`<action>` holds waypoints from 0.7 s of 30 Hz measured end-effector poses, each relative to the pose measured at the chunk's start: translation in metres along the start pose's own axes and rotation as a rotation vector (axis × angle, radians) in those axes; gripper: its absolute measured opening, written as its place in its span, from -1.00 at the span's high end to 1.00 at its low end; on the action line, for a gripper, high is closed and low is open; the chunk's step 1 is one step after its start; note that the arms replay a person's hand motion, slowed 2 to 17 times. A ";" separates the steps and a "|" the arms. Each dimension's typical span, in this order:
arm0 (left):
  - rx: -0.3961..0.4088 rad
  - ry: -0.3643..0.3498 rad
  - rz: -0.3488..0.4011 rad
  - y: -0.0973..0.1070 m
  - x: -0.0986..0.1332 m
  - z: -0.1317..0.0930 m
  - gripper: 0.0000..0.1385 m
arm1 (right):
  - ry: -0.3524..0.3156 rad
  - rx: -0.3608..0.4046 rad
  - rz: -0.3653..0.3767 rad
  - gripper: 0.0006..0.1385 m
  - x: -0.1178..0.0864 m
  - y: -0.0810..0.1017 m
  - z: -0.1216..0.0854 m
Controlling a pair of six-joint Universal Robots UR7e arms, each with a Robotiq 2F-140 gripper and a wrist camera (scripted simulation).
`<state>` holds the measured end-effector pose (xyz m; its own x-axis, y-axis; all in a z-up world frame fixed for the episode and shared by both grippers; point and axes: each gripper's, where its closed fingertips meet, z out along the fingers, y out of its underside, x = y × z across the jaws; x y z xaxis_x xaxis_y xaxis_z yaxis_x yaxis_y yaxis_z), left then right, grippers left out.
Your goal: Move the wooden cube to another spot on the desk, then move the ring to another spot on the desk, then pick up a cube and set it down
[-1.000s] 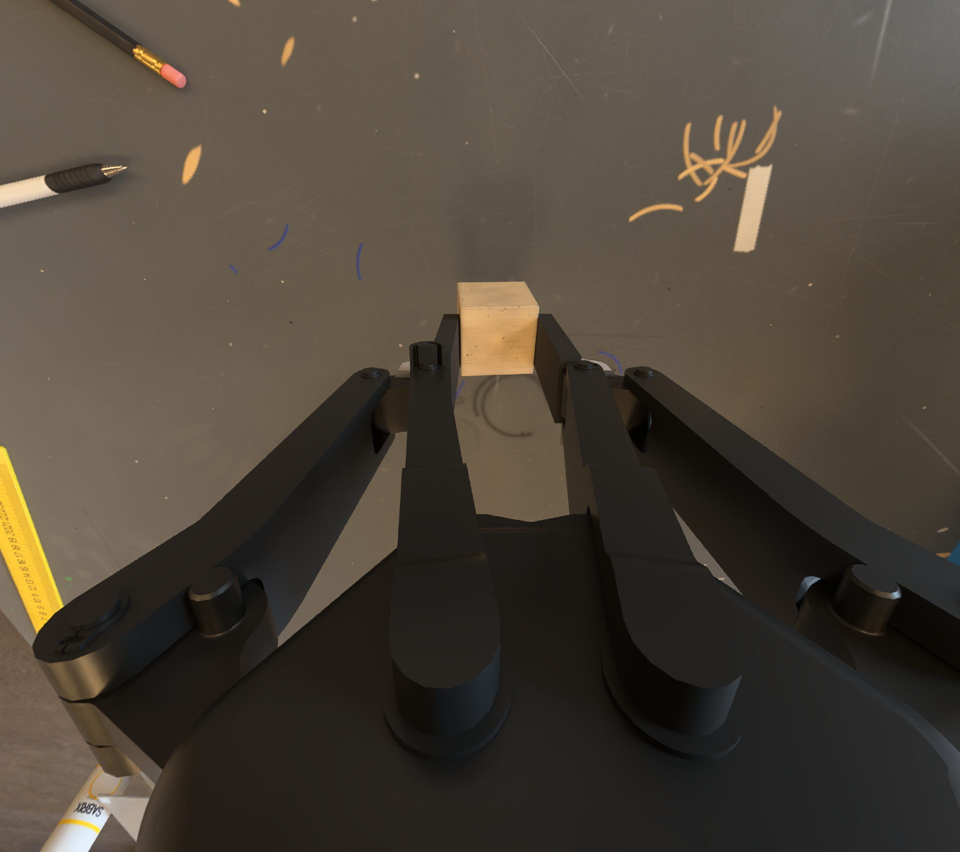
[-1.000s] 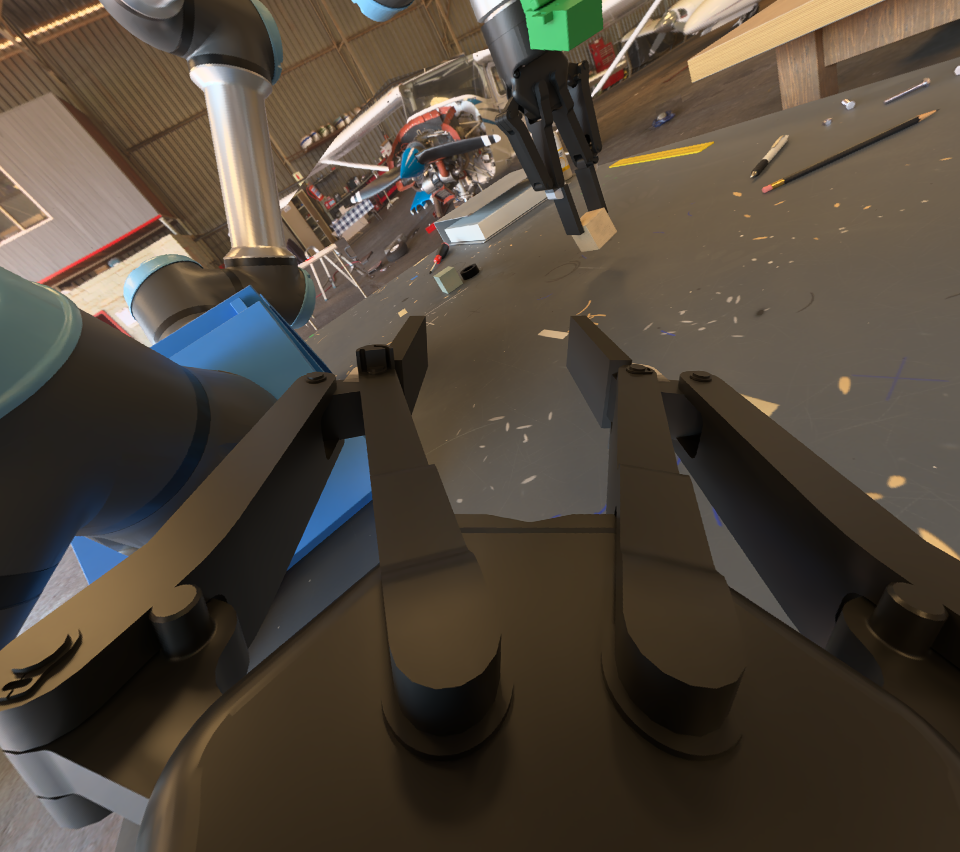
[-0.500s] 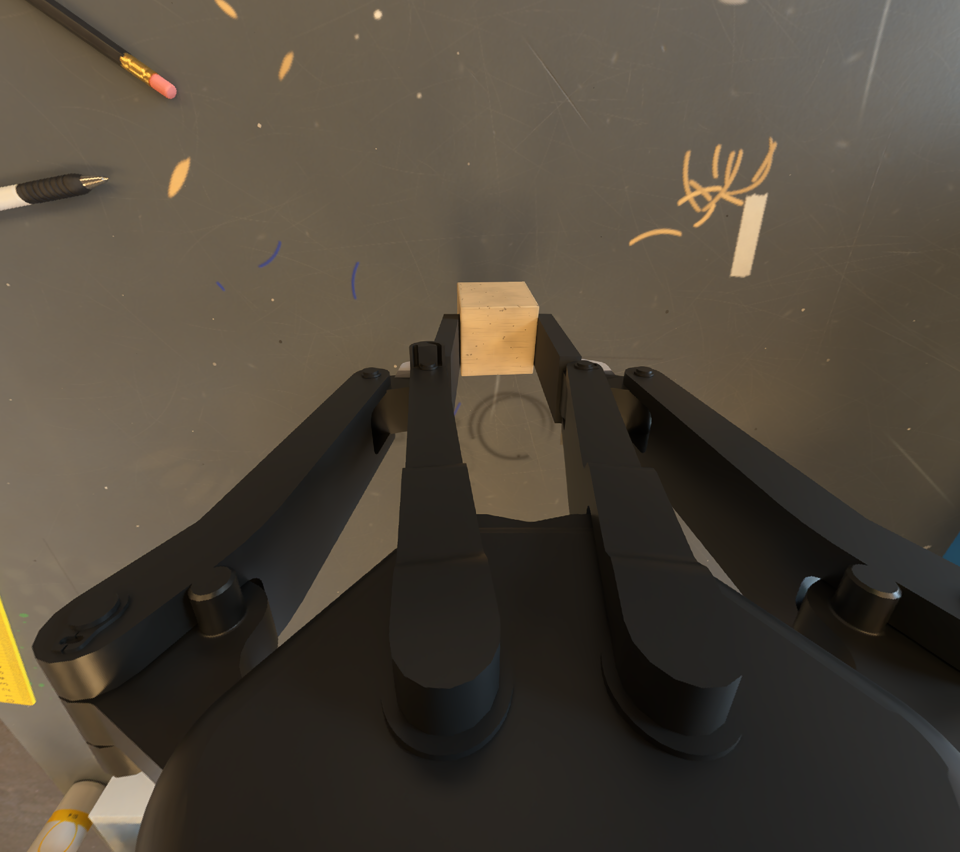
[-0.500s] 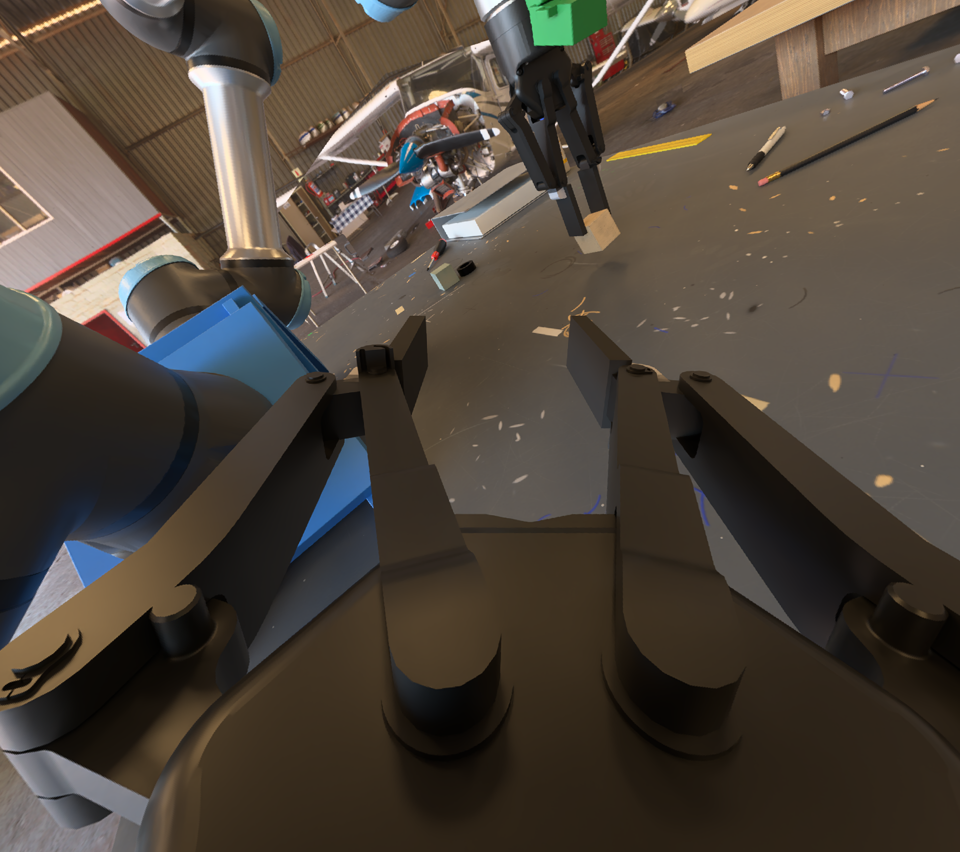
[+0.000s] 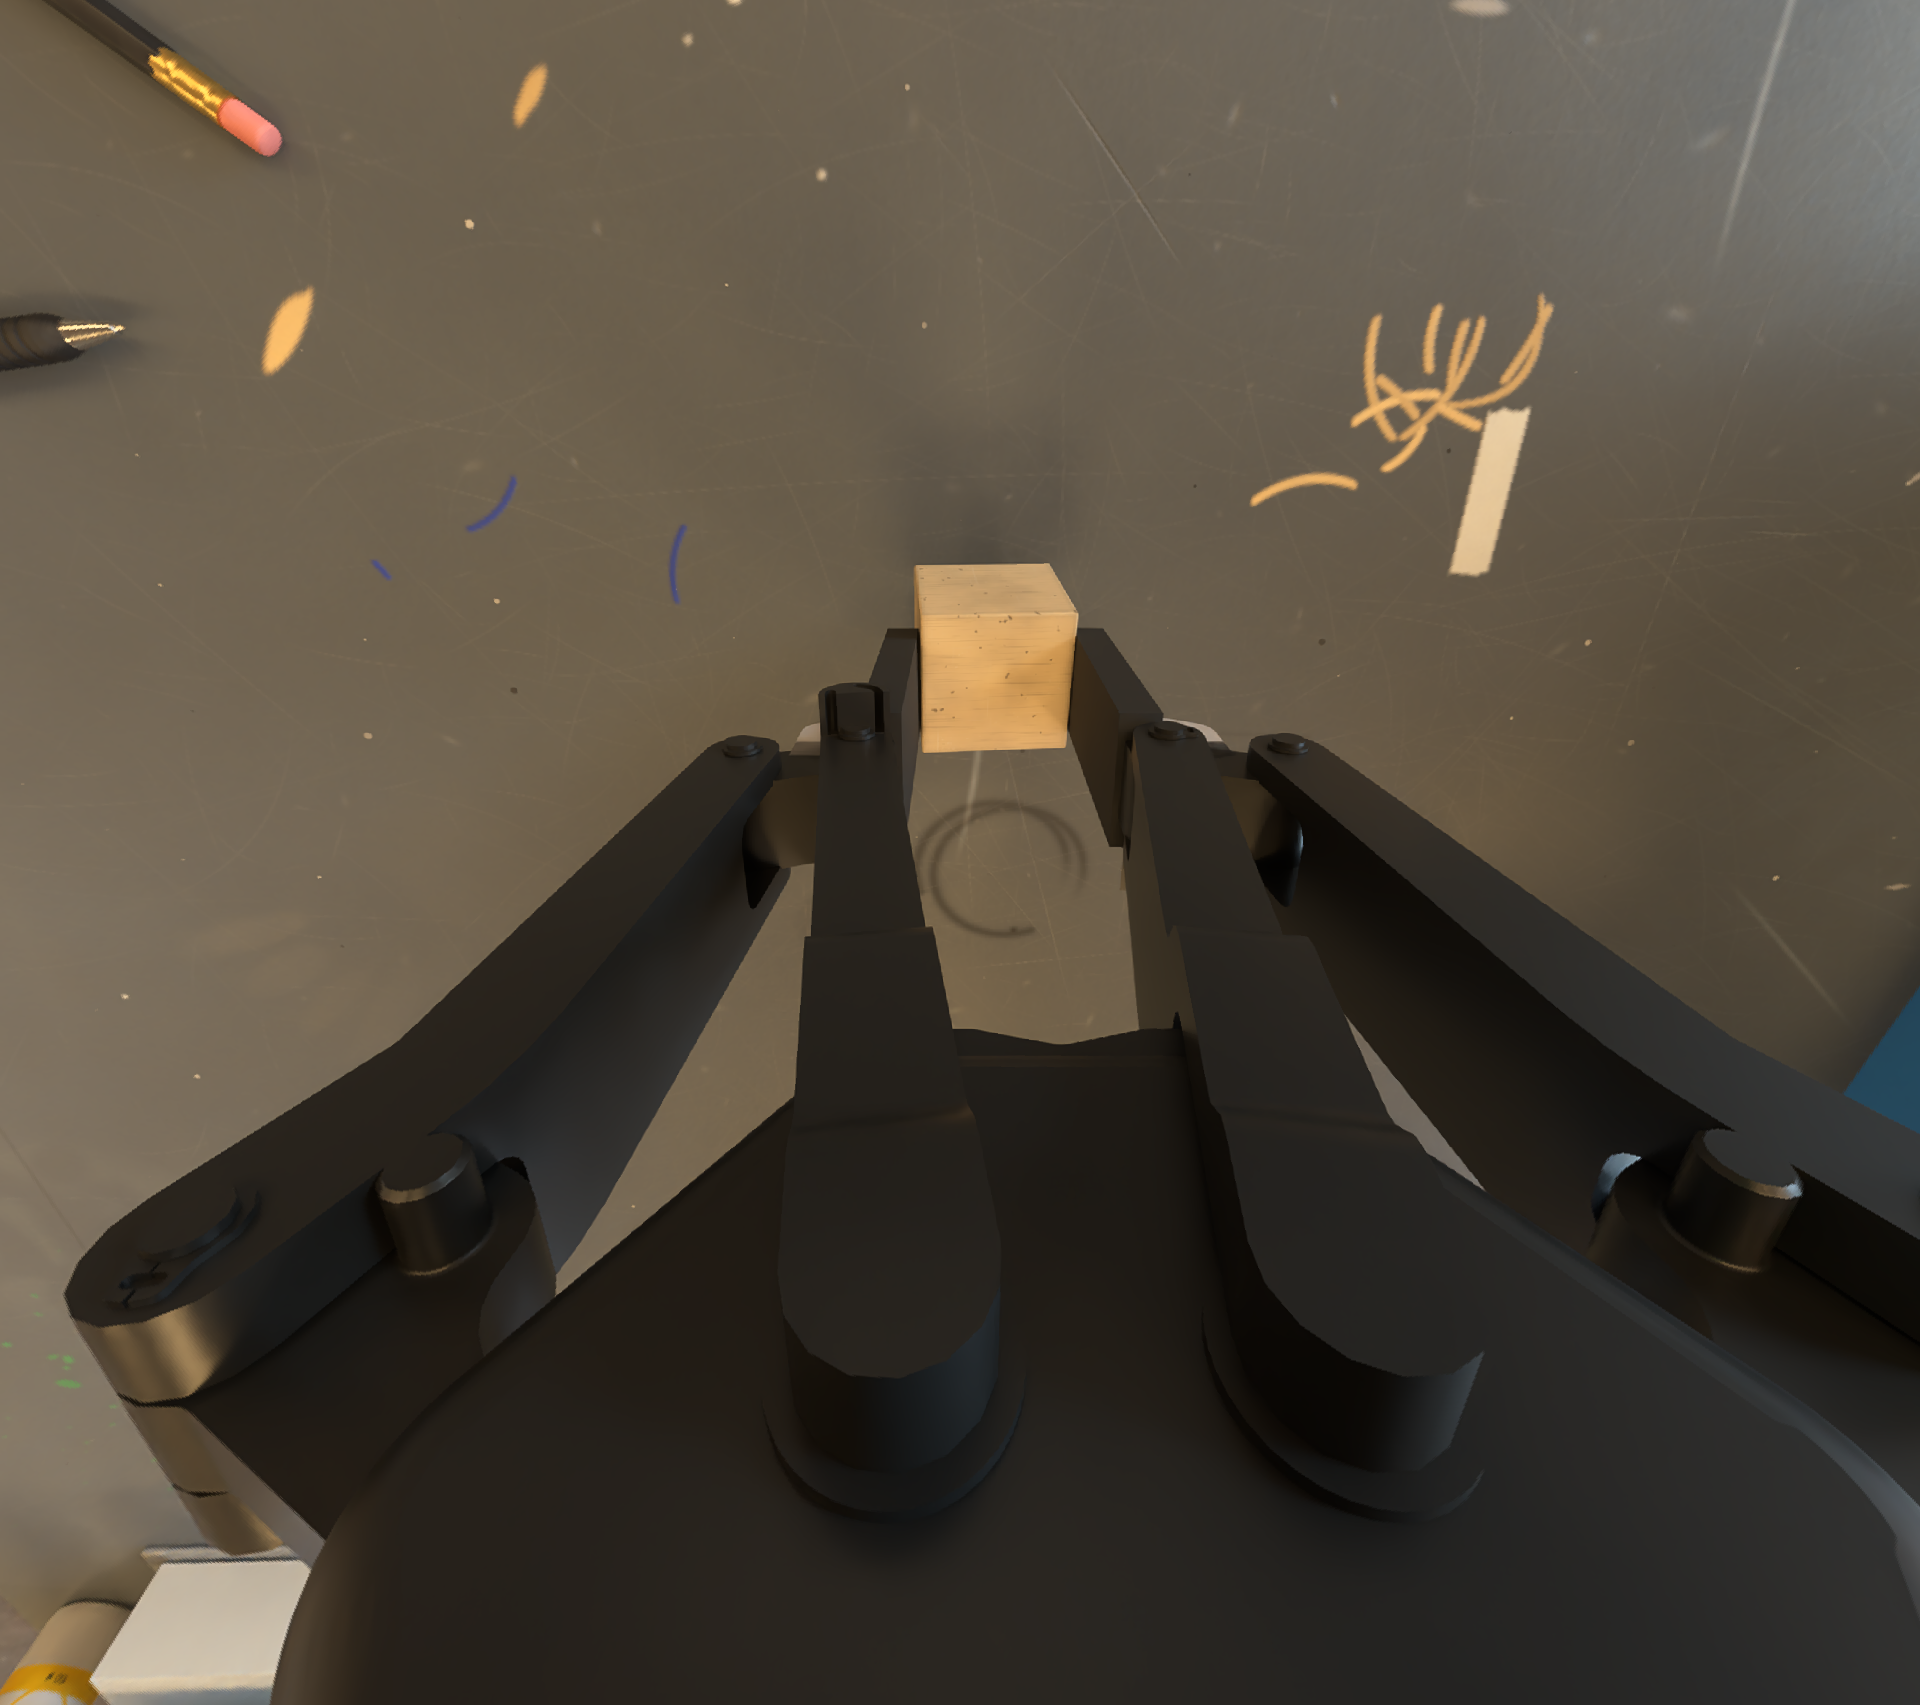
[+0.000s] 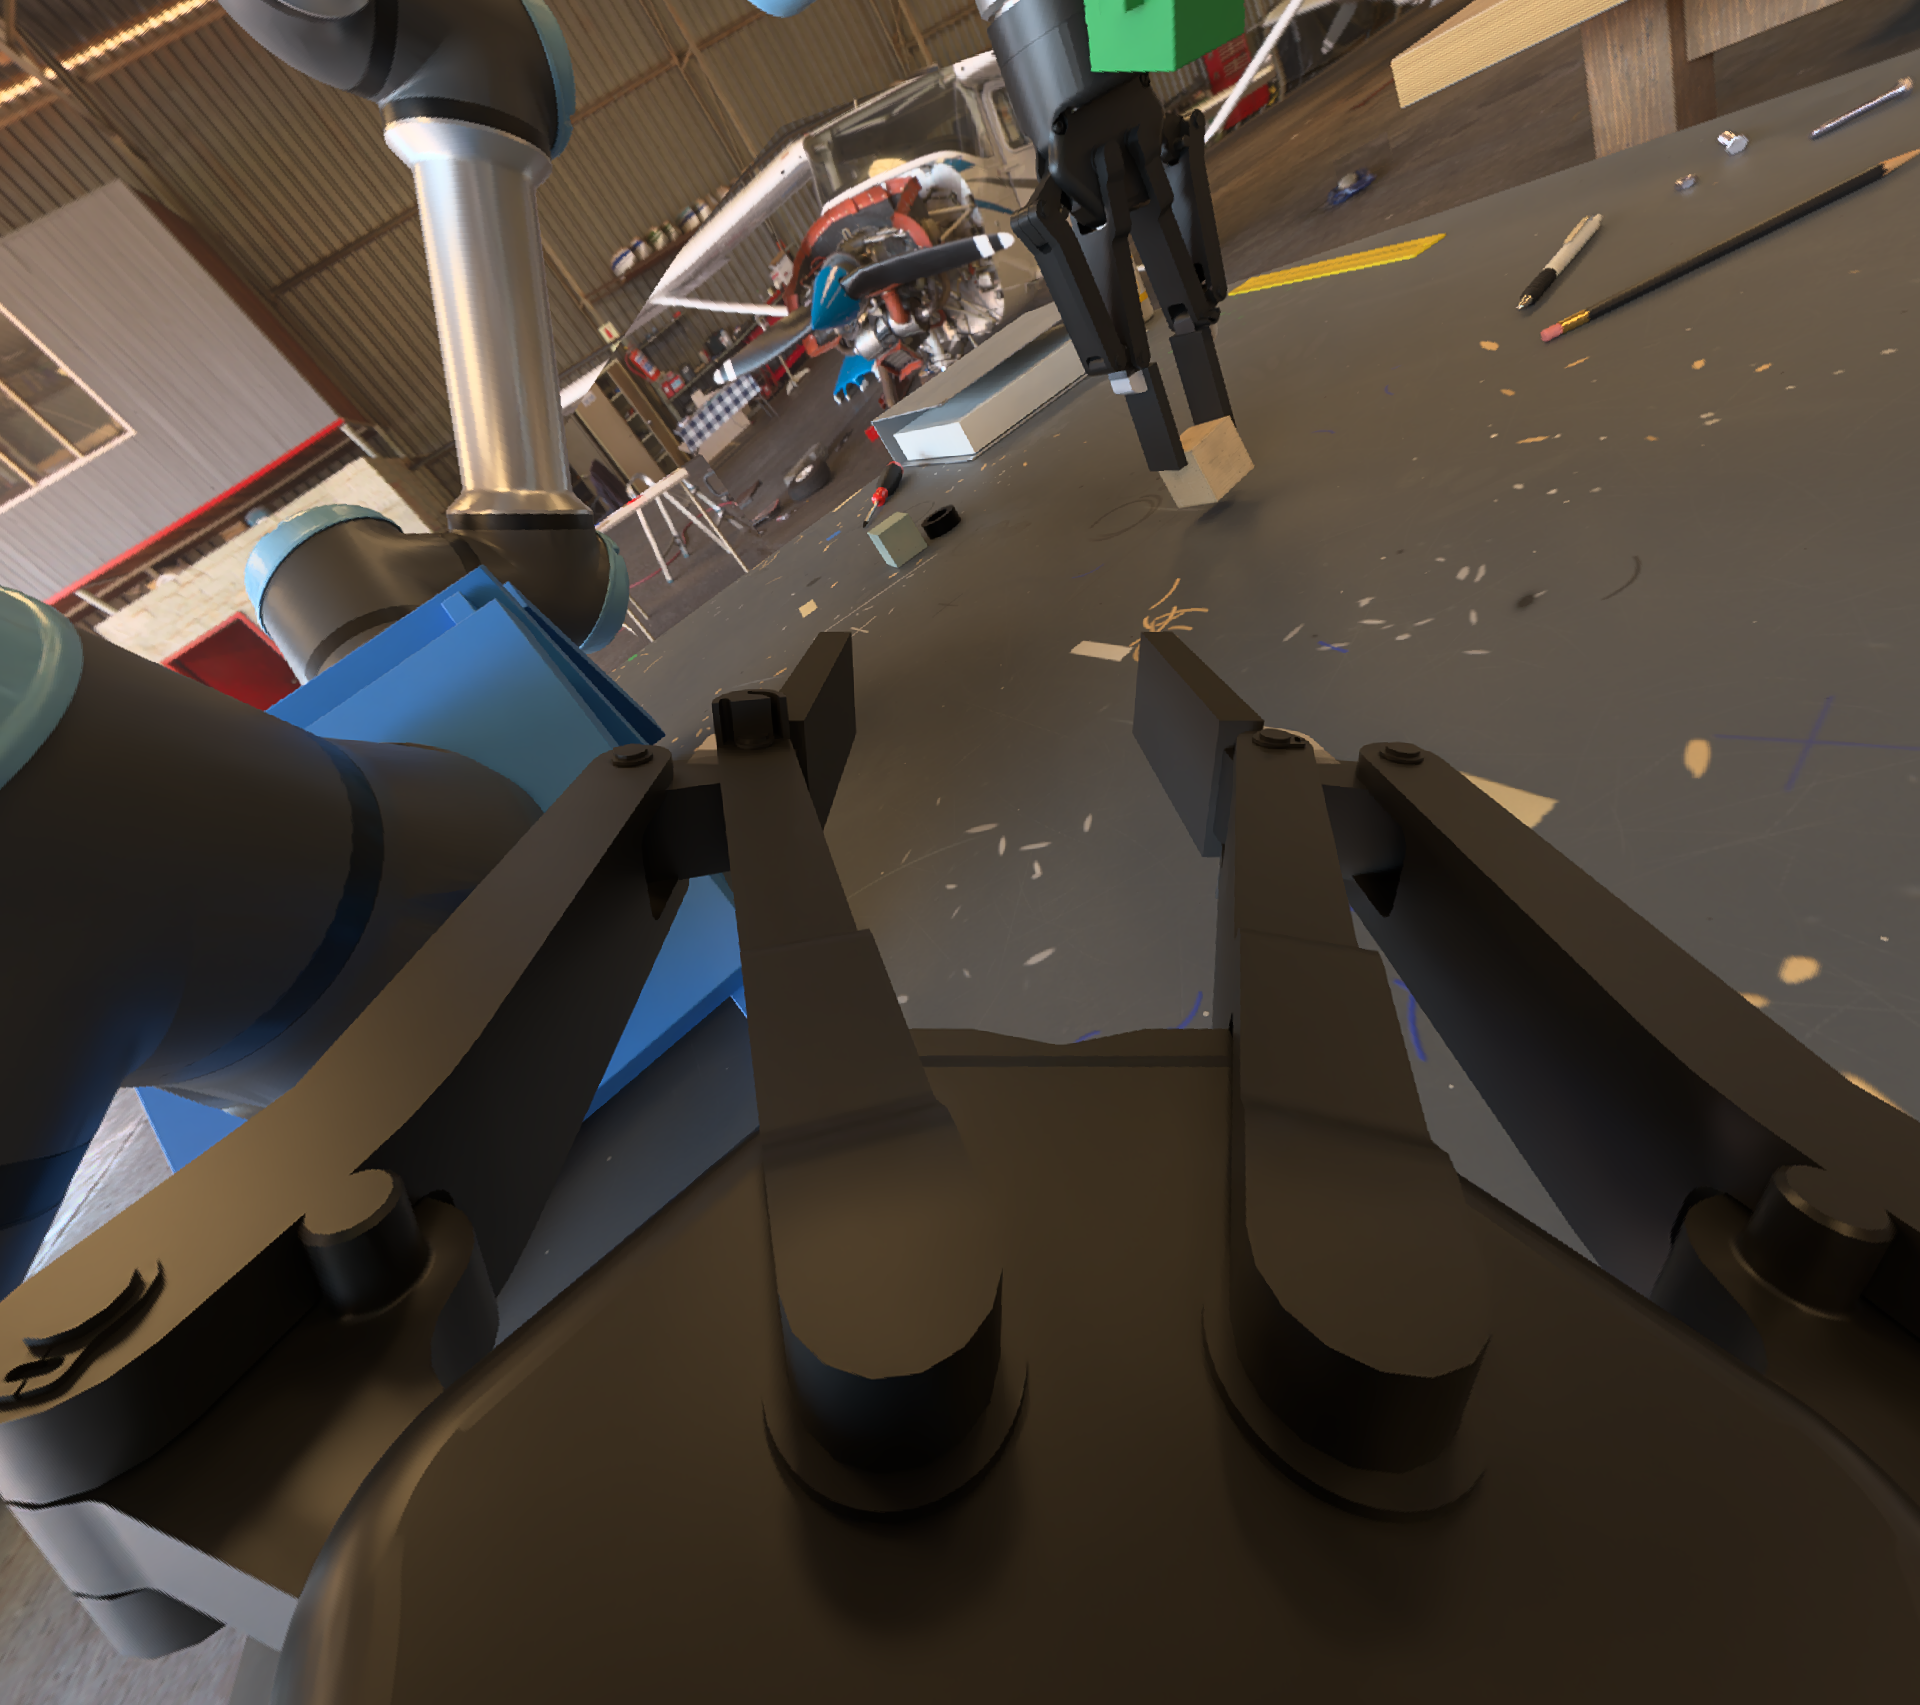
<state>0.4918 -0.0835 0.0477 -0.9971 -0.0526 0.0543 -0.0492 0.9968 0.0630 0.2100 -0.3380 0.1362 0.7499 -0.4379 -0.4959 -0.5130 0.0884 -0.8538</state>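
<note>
My left gripper (image 5: 992, 668) is shut on the pale wooden cube (image 5: 994, 679) and holds it by two opposite sides, close over the dark desk (image 5: 1039, 253). In the right wrist view the cube (image 6: 1214, 460) hangs in that gripper (image 6: 1184, 434) just above the desk; I cannot tell if it touches. The black ring (image 6: 940, 521) lies farther back beside a grey-green cube (image 6: 897, 538). My right gripper (image 6: 997, 699) is open and empty, low over the near desk.
A pencil (image 5: 156, 71) and a pen tip (image 5: 62, 336) lie at the left. A tape strip (image 5: 1491, 492) and wood shavings (image 5: 1444, 388) lie at the right. A red screwdriver (image 6: 883, 492), a flat grey box (image 6: 977, 408) and a blue box (image 6: 468, 720) stand behind.
My left gripper has carried the cube sideways over the desk, away from the pen; the yellow ruler has left its view. The right gripper stays open.
</note>
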 end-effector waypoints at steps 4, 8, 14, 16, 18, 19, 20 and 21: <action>-0.006 0.005 -0.006 0.000 0.000 0.004 0.44 | -0.001 -0.004 0.002 -0.04 0.001 0.000 0.001; -0.009 0.010 -0.011 0.000 0.000 0.007 0.44 | -0.001 -0.005 0.004 -0.04 0.001 0.000 0.001; -0.012 0.014 -0.012 -0.002 0.000 0.011 0.44 | 0.001 -0.005 0.004 -0.04 0.002 -0.001 0.001; -0.012 0.013 -0.012 -0.002 0.000 0.012 0.44 | 0.001 -0.007 0.005 -0.04 0.002 -0.001 0.002; -0.013 0.012 -0.012 -0.003 -0.001 0.012 0.44 | 0.001 -0.008 0.006 -0.04 0.002 0.000 0.002; -0.013 0.011 -0.012 -0.003 -0.001 0.013 0.44 | 0.001 -0.009 0.006 -0.04 0.002 0.000 0.002; -0.013 0.011 -0.012 -0.004 -0.001 0.013 0.44 | 0.002 -0.010 0.006 -0.04 0.002 0.000 0.002; -0.013 0.011 -0.011 -0.004 -0.001 0.013 0.44 | 0.002 -0.011 0.006 -0.04 0.002 0.000 0.002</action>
<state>0.4921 -0.0868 0.0345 -0.9958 -0.0647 0.0642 -0.0598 0.9953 0.0761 0.2128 -0.3372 0.1347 0.7458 -0.4392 -0.5010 -0.5223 0.0815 -0.8489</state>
